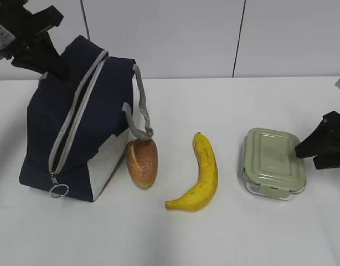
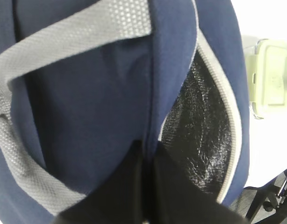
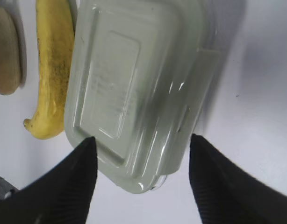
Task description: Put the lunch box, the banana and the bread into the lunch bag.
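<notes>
The navy lunch bag (image 1: 76, 122) stands at the left with its zipper open. My left gripper (image 1: 51, 61) is shut on the fabric edge (image 2: 149, 140) of the opening at the bag's back top, and the dark shiny lining (image 2: 204, 130) shows beside it. The bread (image 1: 142, 162) lies against the bag's right side, under a grey handle. To its right lies the banana (image 1: 204, 173), then the lunch box (image 1: 272, 160) with its sage lid. My right gripper (image 3: 141, 139) is open, its fingers astride the near corner of the lunch box (image 3: 134, 84) and apart from it.
The things stand on a white table (image 1: 225, 233) with a white panelled wall behind. The bag's ring pull (image 1: 58, 190) hangs at its front bottom corner. In the right wrist view the banana (image 3: 52, 70) and the bread (image 3: 5, 56) lie left of the box.
</notes>
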